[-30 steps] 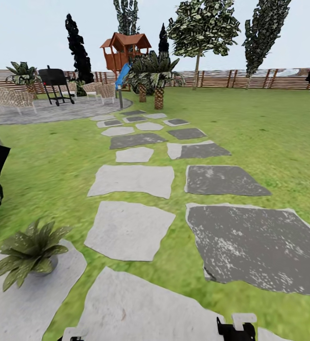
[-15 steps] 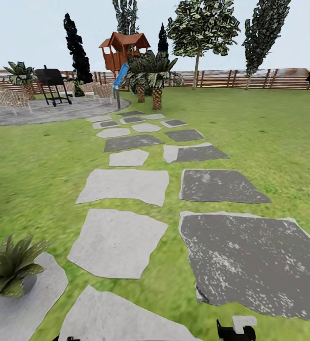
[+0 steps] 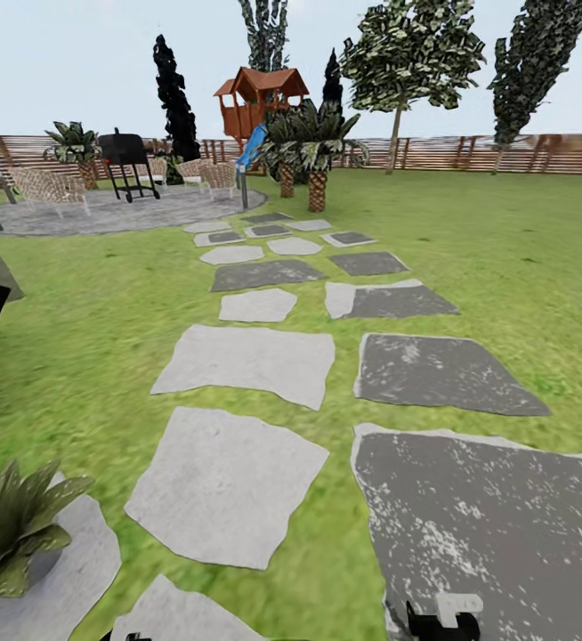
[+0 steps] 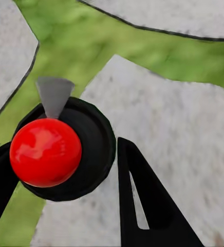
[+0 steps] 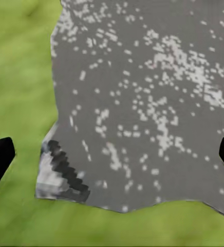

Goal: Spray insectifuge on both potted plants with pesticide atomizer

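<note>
left gripper (image 4: 66, 170) clamps the atomizer (image 4: 46, 152), red cap up. one potted plant (image 3: 11, 530) sits on a pale slab (image 3: 60, 579), just left of that gripper, nearer the left arm. right gripper (image 5: 112, 154) spread, holding nothing.

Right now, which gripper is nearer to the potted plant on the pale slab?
Left. The potted plant sits low at the robot's left, close to the left arm's side; the right gripper is across the path.

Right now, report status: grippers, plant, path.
Left gripper shut on the red-topped atomizer; right gripper open, empty. One potted plant low at left. Stone slabs ahead, unobstructed.
</note>
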Controlling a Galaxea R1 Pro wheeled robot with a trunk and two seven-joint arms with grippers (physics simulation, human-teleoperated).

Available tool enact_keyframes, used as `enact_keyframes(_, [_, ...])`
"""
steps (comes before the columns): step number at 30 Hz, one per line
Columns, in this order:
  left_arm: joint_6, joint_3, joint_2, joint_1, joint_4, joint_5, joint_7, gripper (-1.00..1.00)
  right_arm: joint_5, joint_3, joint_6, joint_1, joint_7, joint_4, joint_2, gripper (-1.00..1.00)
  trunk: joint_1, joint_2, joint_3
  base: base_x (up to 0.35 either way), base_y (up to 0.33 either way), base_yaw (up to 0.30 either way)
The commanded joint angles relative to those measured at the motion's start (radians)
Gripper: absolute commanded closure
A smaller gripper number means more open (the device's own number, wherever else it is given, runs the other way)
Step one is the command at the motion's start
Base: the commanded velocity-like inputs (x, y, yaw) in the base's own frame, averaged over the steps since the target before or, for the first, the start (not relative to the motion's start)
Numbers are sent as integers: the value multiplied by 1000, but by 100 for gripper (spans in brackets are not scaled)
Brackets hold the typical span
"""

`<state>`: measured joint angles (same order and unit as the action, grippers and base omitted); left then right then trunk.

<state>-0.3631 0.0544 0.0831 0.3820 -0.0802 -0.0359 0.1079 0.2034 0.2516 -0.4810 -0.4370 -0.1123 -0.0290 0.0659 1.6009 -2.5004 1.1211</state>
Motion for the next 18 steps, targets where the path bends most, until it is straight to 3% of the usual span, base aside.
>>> enact_keyframes(1, [-4, 5, -1, -3, 1, -5, 1, 100, 8, 9, -2, 0, -3, 0, 0, -100, 0, 0, 1, 338, 0, 273])
enact_keyframes(18, [-5, 5, -2, -9, 0, -9, 1, 100, 7, 9, -2, 0, -3, 0, -4, -100, 0, 0, 13, 338, 0, 246])
